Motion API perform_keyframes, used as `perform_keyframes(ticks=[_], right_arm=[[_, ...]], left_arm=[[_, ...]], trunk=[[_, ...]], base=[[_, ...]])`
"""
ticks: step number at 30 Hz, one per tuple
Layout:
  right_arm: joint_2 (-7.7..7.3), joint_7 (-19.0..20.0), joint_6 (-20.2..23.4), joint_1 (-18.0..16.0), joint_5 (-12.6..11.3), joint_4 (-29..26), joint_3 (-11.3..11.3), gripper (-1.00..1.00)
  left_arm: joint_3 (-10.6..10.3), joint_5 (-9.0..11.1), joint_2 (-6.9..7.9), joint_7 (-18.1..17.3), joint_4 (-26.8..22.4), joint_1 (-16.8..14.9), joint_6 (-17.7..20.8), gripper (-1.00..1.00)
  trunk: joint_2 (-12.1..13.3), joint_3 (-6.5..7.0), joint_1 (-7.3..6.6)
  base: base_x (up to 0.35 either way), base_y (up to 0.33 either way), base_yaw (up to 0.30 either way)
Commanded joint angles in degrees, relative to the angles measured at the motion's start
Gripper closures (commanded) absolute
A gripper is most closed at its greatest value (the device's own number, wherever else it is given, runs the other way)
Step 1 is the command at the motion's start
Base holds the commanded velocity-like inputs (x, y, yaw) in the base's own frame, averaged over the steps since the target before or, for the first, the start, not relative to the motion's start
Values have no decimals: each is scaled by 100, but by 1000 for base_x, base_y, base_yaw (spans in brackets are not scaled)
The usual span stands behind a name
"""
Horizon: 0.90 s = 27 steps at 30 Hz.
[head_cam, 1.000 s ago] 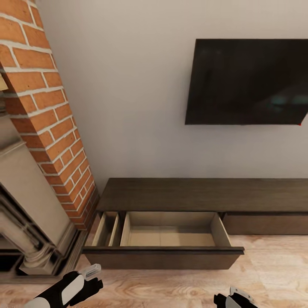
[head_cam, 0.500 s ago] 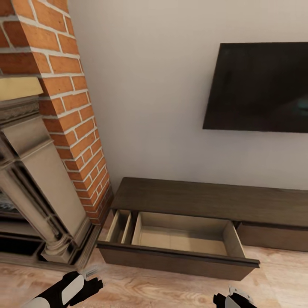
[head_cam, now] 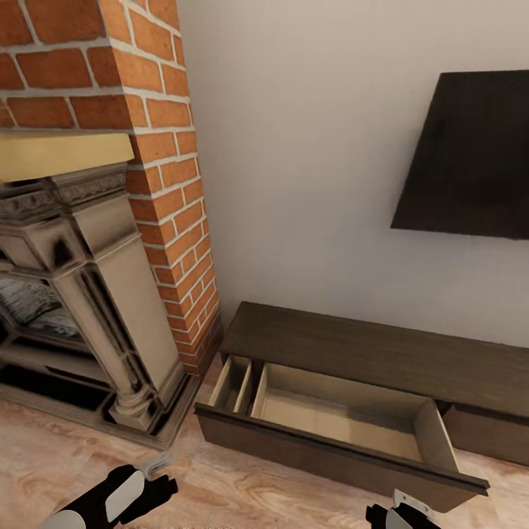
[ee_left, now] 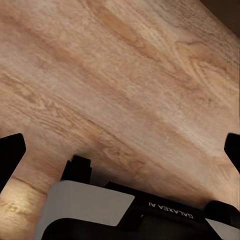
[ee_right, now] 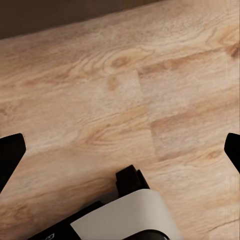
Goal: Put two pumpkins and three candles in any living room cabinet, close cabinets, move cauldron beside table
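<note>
In the left wrist view, the left gripper (ee_left: 120, 150) has its two black fingertips (ee_left: 11, 152) spread wide at opposite edges of the picture, nothing between them but pale wood-grain plank floor (ee_left: 125, 85). The right gripper (ee_right: 120, 150) stands the same way in the right wrist view: black fingertips (ee_right: 10, 150) far apart over bare floor, empty.

In the head view the left gripper's black-and-white wrist (head_cam: 121, 496) sits at about 7 o'clock, and the right gripper's (head_cam: 402, 513) at about 5 o'clock, both low over the floor.

Beyond them, from centre towards 4 o'clock, runs the long low dark-brown wood cabinet (head_cam: 382, 353) against the pale wall. Its wide drawer (head_cam: 338, 415) is pulled out, showing a pale beige inside split into a narrow compartment (head_cam: 234, 383) beside the bricks and a large one; both look bare. A second drawer front at the 4 o'clock edge is shut.

At 9 to 11 o'clock stands a red-brick chimney column (head_cam: 158, 162) with a carved grey stone fireplace surround (head_cam: 110, 294) at its foot. At 2 o'clock a flat black television (head_cam: 470, 154) hangs on the wall above the cabinet.
</note>
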Motion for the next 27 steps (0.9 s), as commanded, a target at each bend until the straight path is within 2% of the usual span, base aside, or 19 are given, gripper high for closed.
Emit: perform_keyframes(ticks=[1, 17, 27], right_arm=[[-4, -42, 36, 1, -28, -22, 43, -100], [45, -42, 36, -2, -28, -22, 51, -100], [117, 4, 93, 1, -34, -22, 51, -100]], left_arm=[[-39, 61, 5, 48, -21, -4, 12, -100], [-47, 63, 5, 48, -33, -4, 12, -100], [-47, 58, 13, 48, -27, -4, 12, -100]], trunk=[[-3, -6, 0], [-3, -6, 0], [398, 174, -220]], base=[[0, 0, 291], [0, 0, 291], [0, 0, 291]])
